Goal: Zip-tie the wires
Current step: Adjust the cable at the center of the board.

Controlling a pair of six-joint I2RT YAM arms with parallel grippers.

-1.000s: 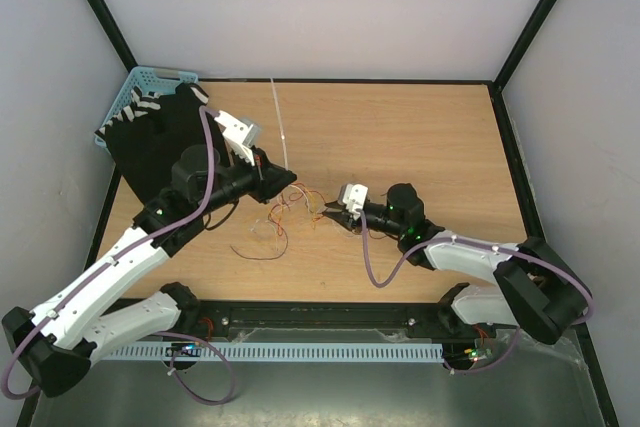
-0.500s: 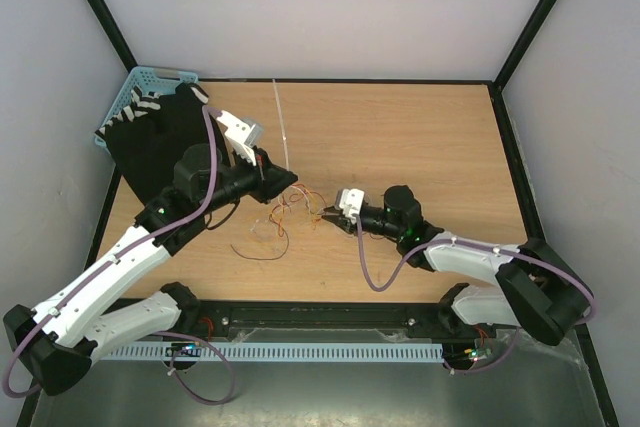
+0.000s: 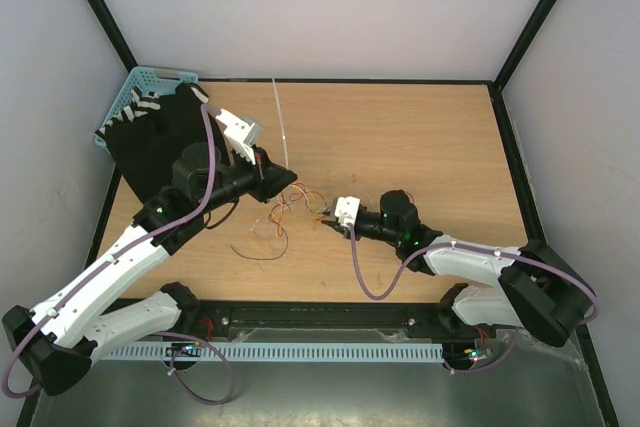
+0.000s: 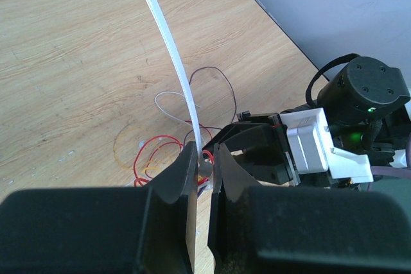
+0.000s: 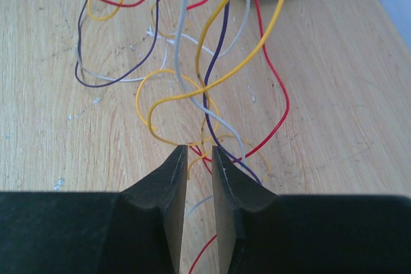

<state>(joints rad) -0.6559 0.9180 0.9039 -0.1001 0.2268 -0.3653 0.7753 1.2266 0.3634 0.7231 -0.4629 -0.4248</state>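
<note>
Now: L gripper (image 4: 204,152) jaws clamped on white zip tie (image 4: 173,62), at 12 o'clock of wires (image 5: 205,89); R gripper (image 5: 199,152) at 3 o'clock, jaws part open around strands

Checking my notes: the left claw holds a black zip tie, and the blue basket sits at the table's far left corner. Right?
Not quite. The left wrist view shows the zip tie in the left claw is white, not black. The blue basket does sit at the far left corner of the table.
</note>
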